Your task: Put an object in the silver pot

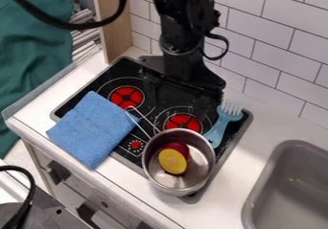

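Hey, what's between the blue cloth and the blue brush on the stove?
In the camera view, a wire handle and a red burner lie between them.

A red-and-yellow object (173,161) lies in the upright silver pot (201,151).

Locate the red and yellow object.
In the camera view, the object sits low, just right of centre, inside the silver pot, right of the blue cloth.

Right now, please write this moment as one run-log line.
red-and-yellow object: inside silver pot | arm: above stove | blue cloth: partly on stove | brush: on stove
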Controlling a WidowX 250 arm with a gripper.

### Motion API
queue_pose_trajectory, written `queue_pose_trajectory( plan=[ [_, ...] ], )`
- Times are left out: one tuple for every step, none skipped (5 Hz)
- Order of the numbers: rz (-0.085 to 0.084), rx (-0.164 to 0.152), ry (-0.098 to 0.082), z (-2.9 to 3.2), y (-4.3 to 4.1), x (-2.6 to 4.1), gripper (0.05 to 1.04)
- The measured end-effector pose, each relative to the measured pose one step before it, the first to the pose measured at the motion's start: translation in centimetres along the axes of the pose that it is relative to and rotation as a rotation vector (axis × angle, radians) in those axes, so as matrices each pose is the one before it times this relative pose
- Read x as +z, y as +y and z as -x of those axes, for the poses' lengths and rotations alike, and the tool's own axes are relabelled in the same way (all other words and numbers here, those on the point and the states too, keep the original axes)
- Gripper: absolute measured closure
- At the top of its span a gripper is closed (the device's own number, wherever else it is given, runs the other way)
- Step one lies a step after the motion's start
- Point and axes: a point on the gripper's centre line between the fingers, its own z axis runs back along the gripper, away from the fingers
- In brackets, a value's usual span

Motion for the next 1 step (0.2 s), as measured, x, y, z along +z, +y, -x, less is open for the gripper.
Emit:
queue_pose_trajectory(
  plan=[
    [-0.0305, 0.02, 0.0823, 0.003, 0.209, -0.642, 0.077]
  ],
)
